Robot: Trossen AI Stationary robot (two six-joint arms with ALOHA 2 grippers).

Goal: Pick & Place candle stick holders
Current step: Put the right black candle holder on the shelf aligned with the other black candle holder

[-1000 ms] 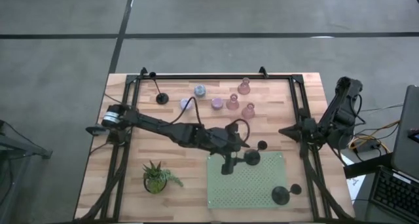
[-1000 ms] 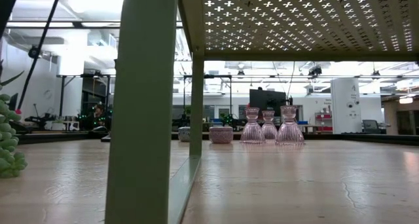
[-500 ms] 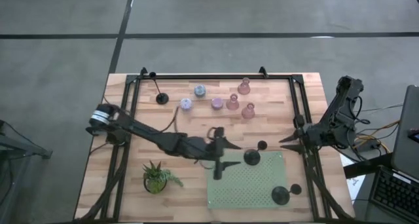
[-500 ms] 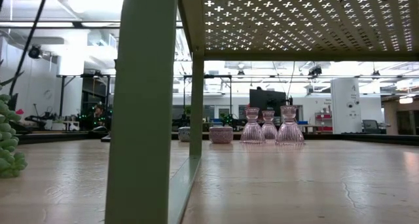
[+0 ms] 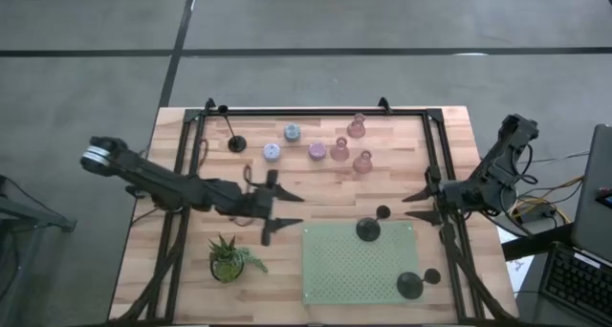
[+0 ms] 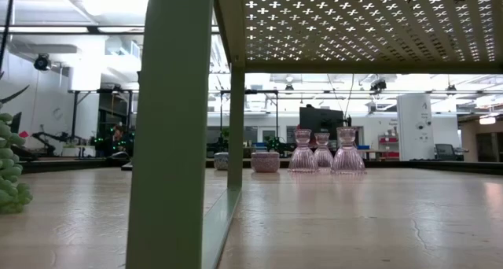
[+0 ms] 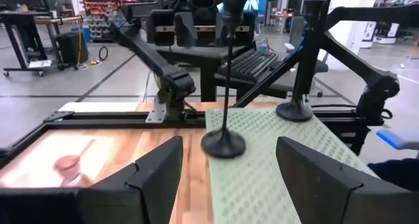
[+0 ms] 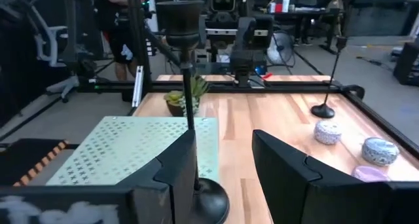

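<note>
Overhead view: you look straight down on the whole counter [image 5: 402, 164] from well above, both arms in frame. Low view: you sit at counter height, close beneath the green perforated tray [image 6: 354, 25], facing level into the room. Left wrist view: you look across the tray [image 7: 275, 158] toward the far arm. Right wrist view: you face back over the same tray [image 8: 131, 152] toward the potted plant [image 8: 183, 96]. The tray [image 5: 359, 265] appears in all four views.
</note>
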